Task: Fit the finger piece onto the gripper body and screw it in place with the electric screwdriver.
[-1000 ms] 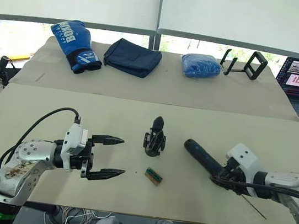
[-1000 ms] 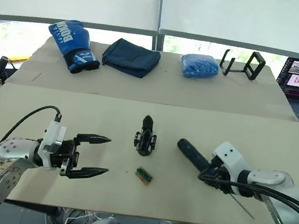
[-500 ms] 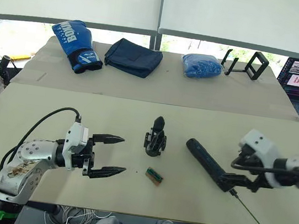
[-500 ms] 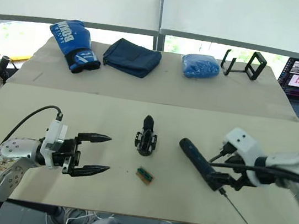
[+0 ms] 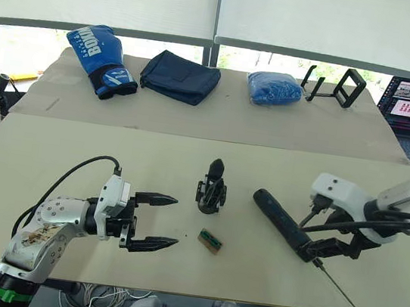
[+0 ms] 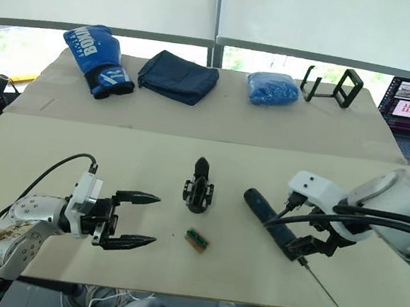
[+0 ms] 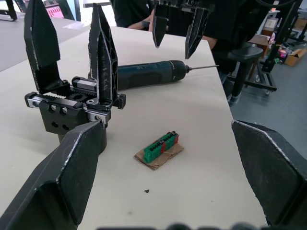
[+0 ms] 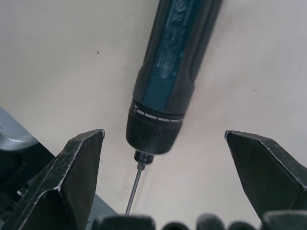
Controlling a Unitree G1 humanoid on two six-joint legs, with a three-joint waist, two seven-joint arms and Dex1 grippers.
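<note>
I see a matt beige tabletop (image 5: 112,163), the electric screwdriver (image 8: 175,72) in satin dark plastic with a thin metal bit.

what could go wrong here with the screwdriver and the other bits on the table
1. The thick dark blue-black electric screwdriver lies flat with its thin metal bit reaching toward the table's near edge; the open right gripper straddles the chuck end, so an off-centre grasp might roll or push it off.
2. The small black gripper body stands upright, unsupported. The open left gripper is close and could tip it.
</note>
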